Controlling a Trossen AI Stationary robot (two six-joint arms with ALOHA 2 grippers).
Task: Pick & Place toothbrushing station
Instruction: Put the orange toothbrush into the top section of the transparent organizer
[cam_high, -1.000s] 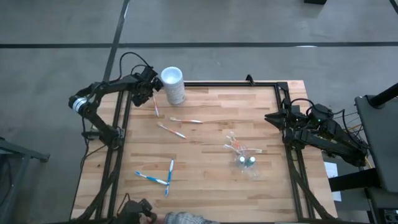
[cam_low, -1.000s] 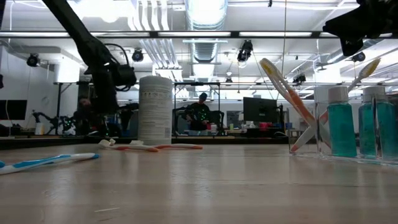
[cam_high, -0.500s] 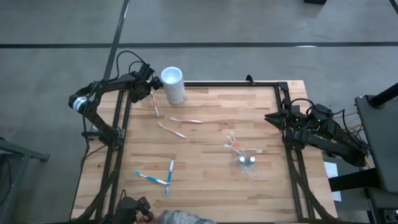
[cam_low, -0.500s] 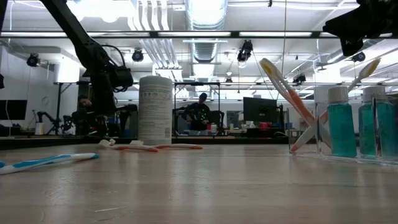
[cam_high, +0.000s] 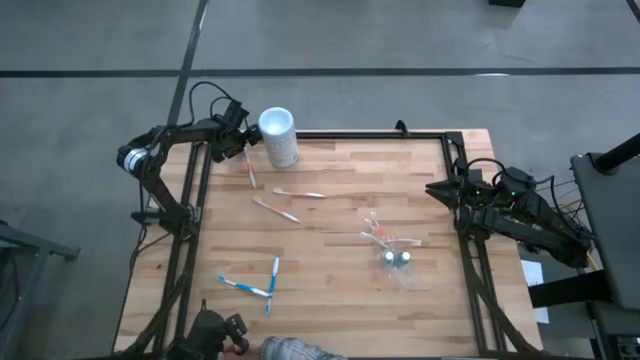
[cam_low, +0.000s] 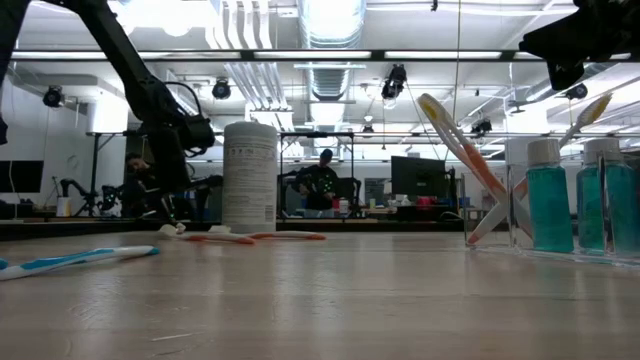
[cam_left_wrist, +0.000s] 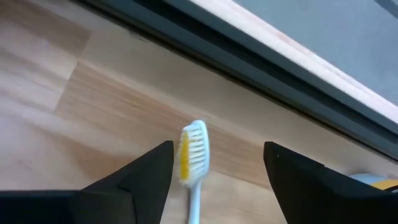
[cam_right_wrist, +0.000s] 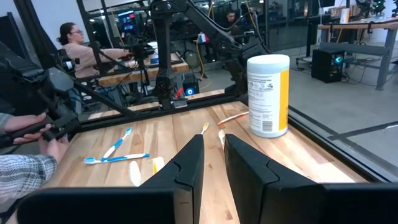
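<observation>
1. Straddling the bristle head of an orange-and-white toothbrush (cam_left_wrist: 193, 154), left gripper (cam_high: 240, 152) at the table's far left corner, fingers spread either side, nothing pinched.
2. Lying flat beside the white canister (cam_high: 279, 137), handle running away toward the table's middle, along the gap between the fingers.
3. Standing right of centre, clear cup (cam_high: 398, 250), well apart.
4. Waiting at the right edge, right gripper (cam_high: 447, 187), fingers nearly pressed together, holding nothing.

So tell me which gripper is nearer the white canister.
Left. The left gripper sits just beside the white canister at the table's far left corner, over a toothbrush; the right gripper waits at the opposite edge.
</observation>
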